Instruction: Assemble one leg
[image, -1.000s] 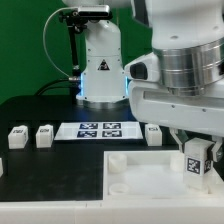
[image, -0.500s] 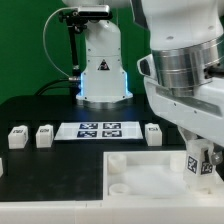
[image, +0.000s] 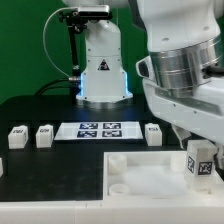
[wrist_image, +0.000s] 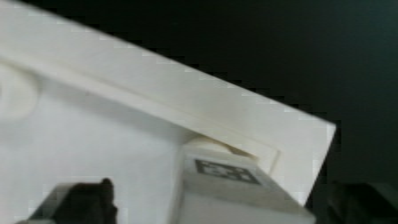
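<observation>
My gripper (image: 199, 170) is open around the leg (image: 200, 157), a small white post with a black-and-white tag. The leg stands upright at the corner of the wide white square piece (image: 150, 172) on the exterior view's right. In the wrist view the leg (wrist_image: 228, 178) stands between my dark fingers (wrist_image: 82, 201), close to a raised corner socket of the square piece (wrist_image: 125, 110). My gripper (wrist_image: 217, 208) shows only at its tips there. Whether the leg touches the socket is hidden.
Three look-alike legs stand on the black table: two on the exterior view's left (image: 17, 137) (image: 44, 136) and one near the middle (image: 153, 134). The marker board (image: 98, 130) lies between them. The robot base (image: 100, 70) stands behind.
My gripper has opened and let go of the leg. The leg has turned; nothing else moved.
</observation>
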